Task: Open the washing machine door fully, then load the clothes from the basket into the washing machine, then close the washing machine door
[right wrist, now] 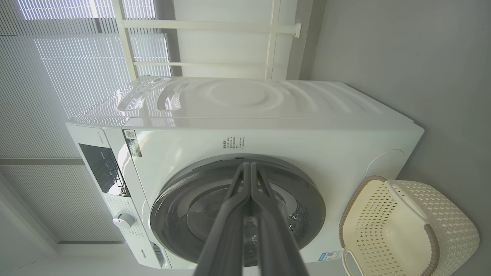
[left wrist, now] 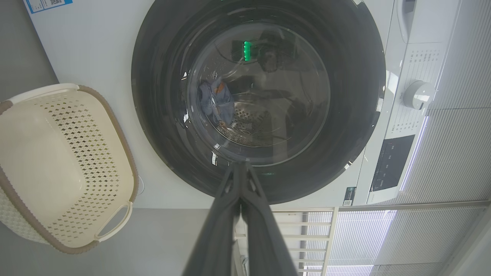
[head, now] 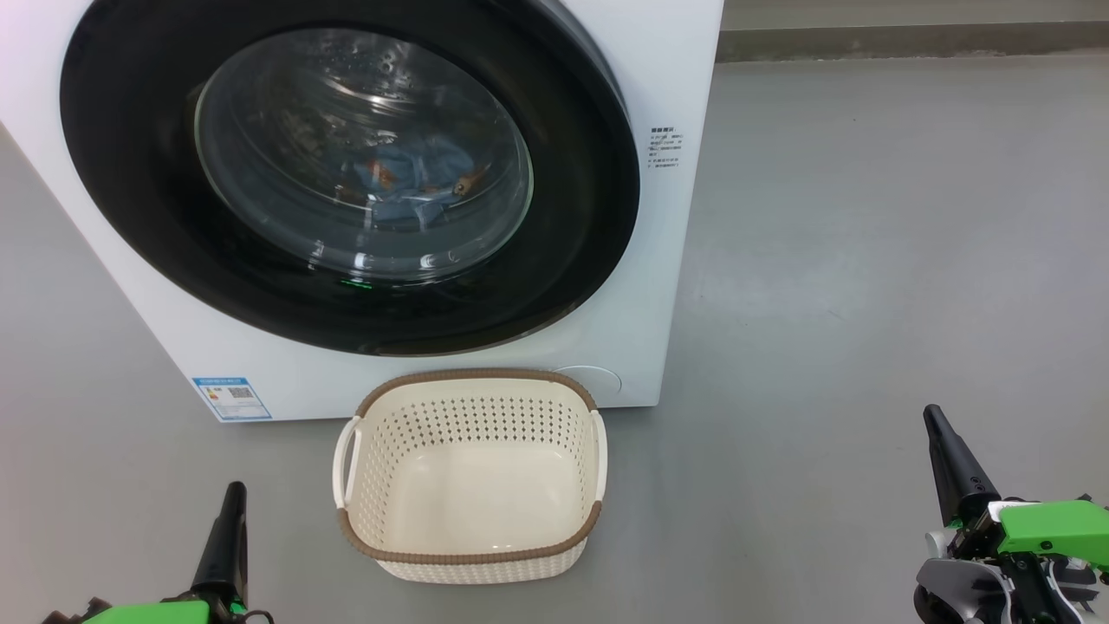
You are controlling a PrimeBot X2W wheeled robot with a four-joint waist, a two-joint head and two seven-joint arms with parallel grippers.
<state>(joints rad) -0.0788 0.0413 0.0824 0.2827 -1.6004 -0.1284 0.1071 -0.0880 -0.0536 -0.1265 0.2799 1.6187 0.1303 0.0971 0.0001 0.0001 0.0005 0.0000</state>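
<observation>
Left gripper (head: 233, 492) closed — apart from basket (head: 472, 376) rim; washing machine door (head: 130, 182) shut.

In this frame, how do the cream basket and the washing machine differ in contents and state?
The small cream perforated plastic basket is empty; the big white front-loading washing machine holds light blue printed clothes behind its glass. The basket is open-topped; the washing machine is shut by its round black-rimmed door. Both stand on the grey floor.
</observation>
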